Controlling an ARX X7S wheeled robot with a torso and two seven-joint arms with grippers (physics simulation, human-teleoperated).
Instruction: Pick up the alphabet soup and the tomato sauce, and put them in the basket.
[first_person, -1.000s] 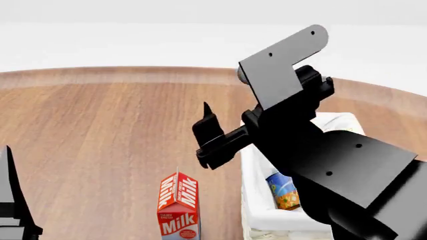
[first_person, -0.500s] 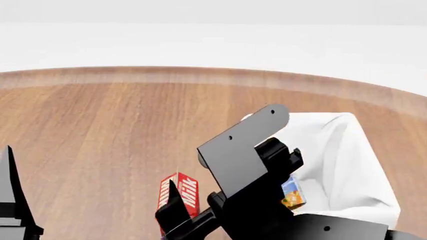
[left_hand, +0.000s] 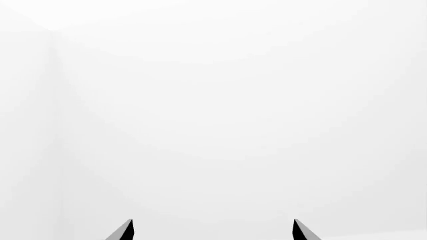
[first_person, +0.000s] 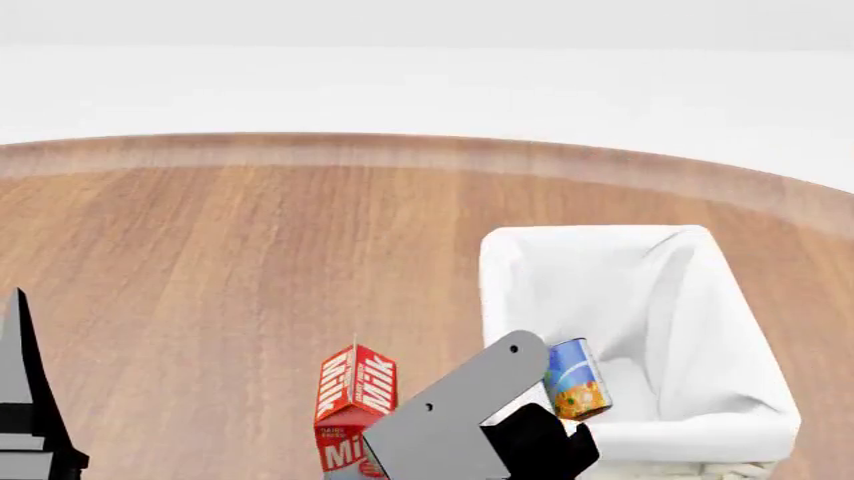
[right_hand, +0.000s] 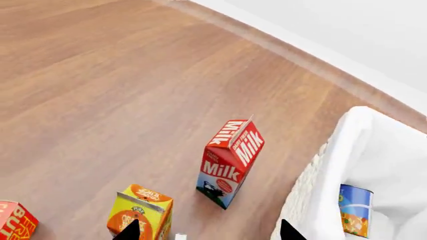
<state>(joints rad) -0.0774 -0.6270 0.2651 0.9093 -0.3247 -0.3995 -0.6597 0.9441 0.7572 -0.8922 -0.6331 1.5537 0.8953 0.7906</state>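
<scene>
Alphabet soup (first_person: 577, 378): in the basket (first_person: 607, 442), leaning on its liner, toward the table's right edge. Tomato sauce: not in view. Right gripper (right_hand: 207, 235): tips apart, nothing between them, over the near edge above an orange carton (right_hand: 140, 211); milk carton (right_hand: 230, 161) just beside the basket. Left gripper (left_hand: 212, 234): spread, empty, facing blank wall. Advised: locate the red-and-green can first, approach clear of the cartons.

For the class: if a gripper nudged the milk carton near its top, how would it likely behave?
The milk carton stands upright on the table, tall over a small base, so a high push would probably tip it rather than slide it. Its flat sides should stop it rolling once down. It looks like stiff card, so light pressure probably would not crush it.
</scene>
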